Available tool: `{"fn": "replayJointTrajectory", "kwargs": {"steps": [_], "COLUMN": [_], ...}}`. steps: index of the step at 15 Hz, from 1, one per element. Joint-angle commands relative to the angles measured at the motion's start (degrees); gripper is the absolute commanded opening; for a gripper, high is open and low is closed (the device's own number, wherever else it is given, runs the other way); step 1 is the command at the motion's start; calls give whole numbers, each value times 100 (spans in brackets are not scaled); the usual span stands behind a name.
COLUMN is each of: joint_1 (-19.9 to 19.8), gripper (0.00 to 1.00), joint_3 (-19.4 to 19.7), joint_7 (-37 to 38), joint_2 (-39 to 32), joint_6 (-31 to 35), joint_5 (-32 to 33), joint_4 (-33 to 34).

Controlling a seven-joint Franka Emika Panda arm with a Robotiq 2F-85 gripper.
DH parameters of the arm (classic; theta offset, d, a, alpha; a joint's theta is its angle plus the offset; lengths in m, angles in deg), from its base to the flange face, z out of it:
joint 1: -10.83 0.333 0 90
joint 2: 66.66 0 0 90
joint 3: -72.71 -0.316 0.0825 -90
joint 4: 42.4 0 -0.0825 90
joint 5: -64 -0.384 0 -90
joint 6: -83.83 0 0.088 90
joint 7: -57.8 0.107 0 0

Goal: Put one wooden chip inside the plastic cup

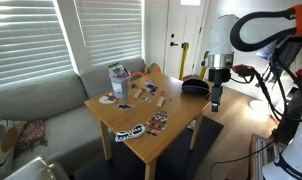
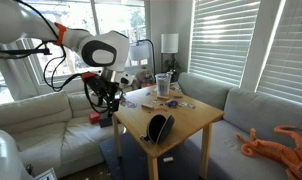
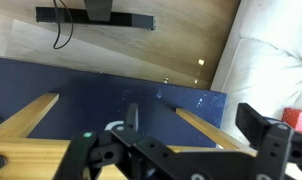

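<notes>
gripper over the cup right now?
No, in an exterior view the gripper hangs off the edge of the table, beyond the black object, with the cup at the far end.

One plastic cup [image 1: 119, 80], one table [image 1: 177, 112], several wooden chips [image 1: 144, 91].

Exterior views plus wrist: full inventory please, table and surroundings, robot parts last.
plastic cup: one, translucent grey-white, far corner of the table
wooden chips: several, exact count unclear, light wood, mid-table beside the cup
black rounded object: one, black, table edge nearest the arm
flat printed pieces: a few, multicoloured, near edge of the table
table: one, light wood, on the rug
rug: one, dark blue, under the table
couches: two, one grey, one cream, beside the table
octopus plush: one, orange, on a couch
lamps: two, white shades, behind the table
arm: one, white, beside the table
gripper: one, black, off the table edge; open
</notes>
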Motion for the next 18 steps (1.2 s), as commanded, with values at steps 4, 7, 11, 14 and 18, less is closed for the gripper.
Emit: {"fn": "replayJointTrajectory", "kwargs": {"steps": [4,7,11,14,18], "joint_1": [-215,-351,-584,-710,-758], "gripper": [100,100,100,100,100], "joint_3": [-206,-257,-333,-434,-658], "joint_7": [570,1225,2178,2973,4474], "joint_2": [-80,-484,-1028,-1556,-2095], "joint_6": [394,859,1595,2489,3680], "joint_5": [-203,-208,-26,87,748], "joint_4": [151,742,1404,1591,1504]}}
